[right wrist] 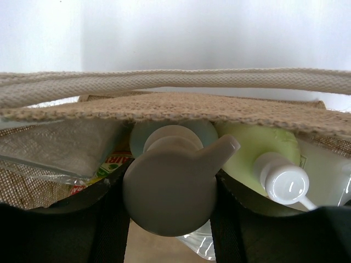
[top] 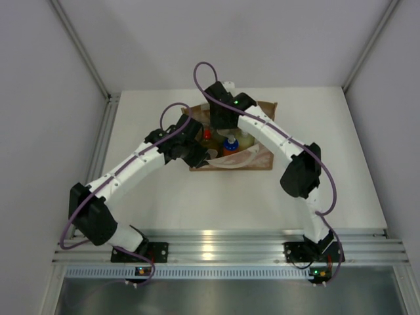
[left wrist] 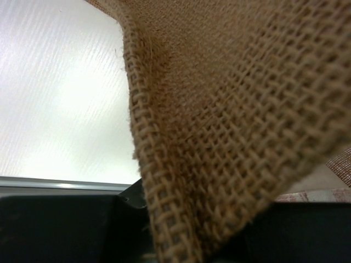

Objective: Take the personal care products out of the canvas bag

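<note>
Right now I have the left gripper [top: 197, 156] clamped shut on the woven wall of the bag [left wrist: 236, 104], at the bag's near left corner. The right gripper [right wrist: 170, 219] is down in the bag's mouth, under the cream handle [right wrist: 164, 81], fingers [right wrist: 112, 219] pressed against both sides of the pump bottle [right wrist: 164, 175]. Beside it in the bag stands the pale-green bottle [right wrist: 255, 150]; a blue-capped bottle [top: 230, 143] sits near the bag's middle.

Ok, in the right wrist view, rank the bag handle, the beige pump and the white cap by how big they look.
1. bag handle, spanning the frame
2. beige pump, though nearness to the camera inflates it
3. white cap
</note>
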`<control>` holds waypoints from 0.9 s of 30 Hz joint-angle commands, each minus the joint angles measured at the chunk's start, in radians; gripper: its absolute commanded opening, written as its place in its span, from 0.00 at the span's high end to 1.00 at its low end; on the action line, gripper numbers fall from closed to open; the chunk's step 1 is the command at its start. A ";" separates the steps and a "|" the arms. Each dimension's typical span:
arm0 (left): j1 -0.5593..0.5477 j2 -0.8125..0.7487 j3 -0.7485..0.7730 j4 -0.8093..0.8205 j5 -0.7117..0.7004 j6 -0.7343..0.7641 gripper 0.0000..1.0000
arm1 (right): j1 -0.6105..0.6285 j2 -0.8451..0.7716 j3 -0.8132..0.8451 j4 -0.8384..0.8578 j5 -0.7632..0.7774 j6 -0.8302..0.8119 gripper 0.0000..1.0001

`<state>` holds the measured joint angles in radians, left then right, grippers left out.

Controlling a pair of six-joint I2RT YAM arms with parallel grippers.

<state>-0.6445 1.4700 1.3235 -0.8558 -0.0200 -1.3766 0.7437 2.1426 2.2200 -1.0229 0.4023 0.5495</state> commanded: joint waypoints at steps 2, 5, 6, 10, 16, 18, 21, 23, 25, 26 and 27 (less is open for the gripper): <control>-0.004 0.039 -0.012 0.020 0.003 0.010 0.89 | 0.002 -0.113 0.087 0.011 0.044 -0.057 1.00; -0.003 0.042 -0.012 0.026 0.003 0.007 0.87 | 0.002 -0.131 0.087 -0.011 0.030 -0.060 1.00; -0.003 0.042 -0.012 0.026 0.005 0.007 0.87 | 0.002 -0.136 0.087 -0.019 0.029 -0.060 1.00; -0.003 0.044 -0.012 0.029 0.003 0.007 0.86 | 0.002 -0.167 0.096 -0.064 0.023 -0.072 1.00; -0.003 0.046 -0.014 0.029 -0.001 0.007 0.86 | -0.009 -0.217 0.118 -0.106 0.023 -0.102 1.00; -0.004 0.050 -0.012 0.029 0.002 0.007 0.86 | -0.012 -0.233 0.115 -0.112 0.033 -0.108 1.00; -0.003 0.055 -0.010 0.029 0.005 0.008 0.86 | -0.021 -0.242 0.118 -0.112 0.036 -0.126 1.00; -0.003 0.055 -0.009 0.029 0.005 0.010 0.86 | -0.023 -0.245 0.133 -0.112 0.043 -0.137 1.00; -0.003 0.055 -0.009 0.029 0.006 0.011 0.86 | -0.024 -0.245 0.151 -0.112 0.046 -0.151 1.00; -0.003 0.052 -0.009 0.031 0.006 0.011 0.86 | -0.024 -0.247 0.168 -0.111 0.052 -0.154 1.00; -0.003 0.050 -0.010 0.029 0.005 0.013 0.86 | -0.024 -0.248 0.179 -0.111 0.055 -0.158 1.00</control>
<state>-0.6445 1.4818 1.3239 -0.8425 -0.0238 -1.3693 0.7322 1.9953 2.3032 -1.1431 0.3717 0.4362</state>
